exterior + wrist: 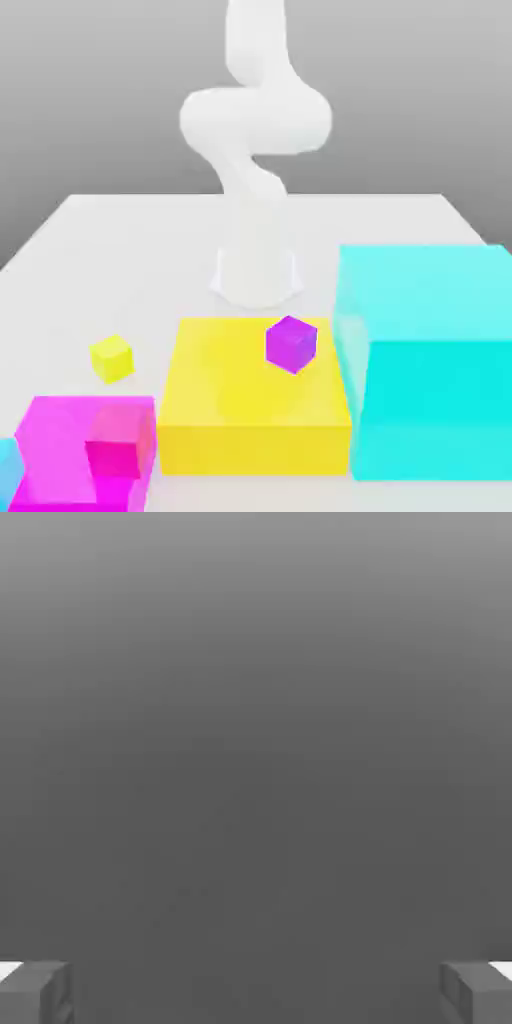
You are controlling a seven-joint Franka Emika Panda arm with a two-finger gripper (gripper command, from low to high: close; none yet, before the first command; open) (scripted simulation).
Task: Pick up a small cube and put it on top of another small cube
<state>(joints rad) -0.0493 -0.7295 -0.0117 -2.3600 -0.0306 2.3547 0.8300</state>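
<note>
The tool (256,992) stands wide, its two grey fingertips (35,992) far apart with nothing but plain grey between them. It holds nothing.

In the exterior view, the white arm (255,130) rises from its base at the middle of the pale worktop (130,240), bends back on itself and runs up out of the picture.

Taking the middle of the worktop as the centre of a clock in that view, with twelve o'clock at the arm's base, the big flat yellow block (255,420) lies at about six o'clock, straight in front of the base. On its top, toward the edge nearer the arm and a little to the one o'clock side, sits the small purple cube (291,344), lying flat but turned with an upright edge toward the viewer.

The small cube (111,358), tiny and bright yellow, rests on the bare worktop at about eight o'clock, just beside the yellow block but apart from it, and slightly turned.

Nearer the viewer at seven o'clock lies a flat magenta block (60,440) with a darker pink cube (118,445) at its edge; whether that cube sits on it or in front of it I cannot tell. A tall cyan block (430,360) stands at four o'clock, close against the yellow block's side.
</note>
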